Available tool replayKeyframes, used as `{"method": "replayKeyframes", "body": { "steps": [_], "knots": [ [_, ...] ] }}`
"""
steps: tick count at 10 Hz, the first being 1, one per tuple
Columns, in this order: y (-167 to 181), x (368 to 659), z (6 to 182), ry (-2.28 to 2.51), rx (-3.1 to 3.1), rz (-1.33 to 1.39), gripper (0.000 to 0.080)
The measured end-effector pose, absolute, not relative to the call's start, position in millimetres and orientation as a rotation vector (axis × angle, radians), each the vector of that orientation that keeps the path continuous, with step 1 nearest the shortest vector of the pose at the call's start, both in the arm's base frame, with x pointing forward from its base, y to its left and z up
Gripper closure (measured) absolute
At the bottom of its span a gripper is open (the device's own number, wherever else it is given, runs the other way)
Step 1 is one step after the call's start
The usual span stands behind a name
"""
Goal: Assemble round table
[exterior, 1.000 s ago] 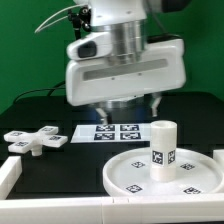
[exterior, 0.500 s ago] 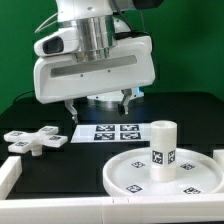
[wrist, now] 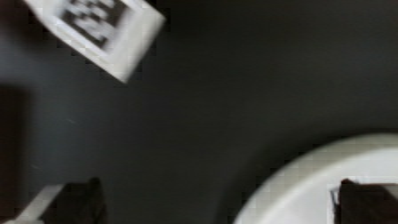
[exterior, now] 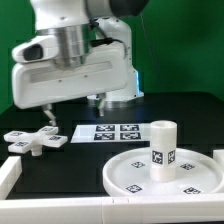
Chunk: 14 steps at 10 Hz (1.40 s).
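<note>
The large round disc (exterior: 135,172) lies at the front on the exterior view's right. The short thick leg (exterior: 163,148) stands upright on it. The four-armed cross base (exterior: 33,141) lies flat on the black table at the exterior view's left. My gripper (exterior: 74,108) hangs open and empty above the table, between the cross base and the marker board (exterior: 118,132). It touches nothing. In the wrist view my gripper (wrist: 217,205) shows two dark fingertips (wrist: 71,200) set wide apart. Between them is black table and a large curved white edge (wrist: 329,185), which looks like the disc's rim.
A white border wall runs along the table's front left (exterior: 10,172) and right edge (exterior: 218,153). The tip of one of the cross base's arms shows in the wrist view (wrist: 98,30). A green backdrop stands behind the arm.
The arm has moved steadily to the exterior view's left, from over the marker board and disc toward the cross base. The gripper stays open. The parts have not moved.
</note>
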<state>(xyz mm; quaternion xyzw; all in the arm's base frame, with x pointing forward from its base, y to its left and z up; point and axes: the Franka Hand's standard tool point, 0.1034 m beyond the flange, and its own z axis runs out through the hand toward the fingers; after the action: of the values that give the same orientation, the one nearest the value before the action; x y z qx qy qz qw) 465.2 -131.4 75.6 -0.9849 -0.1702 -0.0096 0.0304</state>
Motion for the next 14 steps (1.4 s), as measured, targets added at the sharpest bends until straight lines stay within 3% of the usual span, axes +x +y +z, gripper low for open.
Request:
{"method": "replayKeyframes", "body": {
  "steps": [2,7,11,14],
  "knots": [
    [-159.0,457.8,74.3,-0.545,-3.028,-0.027,0.0150],
    [-148.9,455.9,69.3,-0.559,-3.058,0.057,0.0150],
    [-174.0,453.4,66.9,-0.611,-3.137,0.105,0.0150],
    [-171.6,452.9,65.7,-0.620,-3.133,0.108,0.0150]
  ]
}}
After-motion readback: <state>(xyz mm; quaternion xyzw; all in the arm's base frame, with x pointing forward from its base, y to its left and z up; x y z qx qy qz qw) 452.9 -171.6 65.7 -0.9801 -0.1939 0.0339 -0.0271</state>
